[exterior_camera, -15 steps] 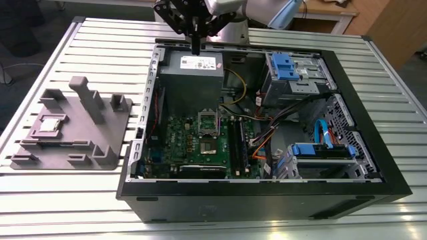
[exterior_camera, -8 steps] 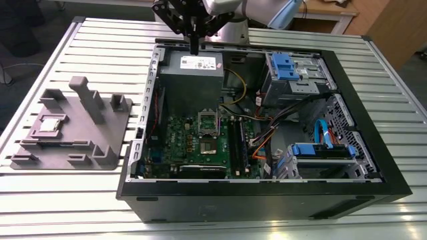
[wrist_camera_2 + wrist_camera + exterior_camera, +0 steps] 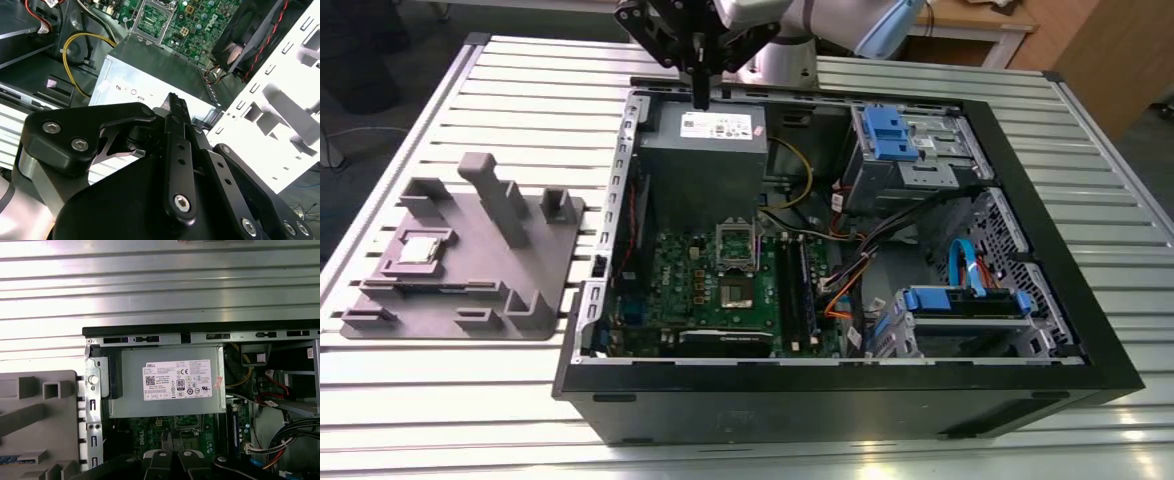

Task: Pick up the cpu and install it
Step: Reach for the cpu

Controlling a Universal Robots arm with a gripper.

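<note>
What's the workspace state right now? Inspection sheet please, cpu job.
Surface: slatted metal table bearing an open computer case and a grey tray.
Job's things: cpu lies flat on the tray, at the exterior view's left, apart from the gripper.
Clutter: nothing seen.
Grippers: gripper shut, holding nothing, above the power supply.
Cables: yellow cable and blue cables inside the case.
Surroundings: wooden furniture beyond the table.

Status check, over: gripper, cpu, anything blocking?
Gripper shut, empty, over the power supply. Cpu flat on the grey tray, outside the case, untouched. No obstruction seen between them.
</note>
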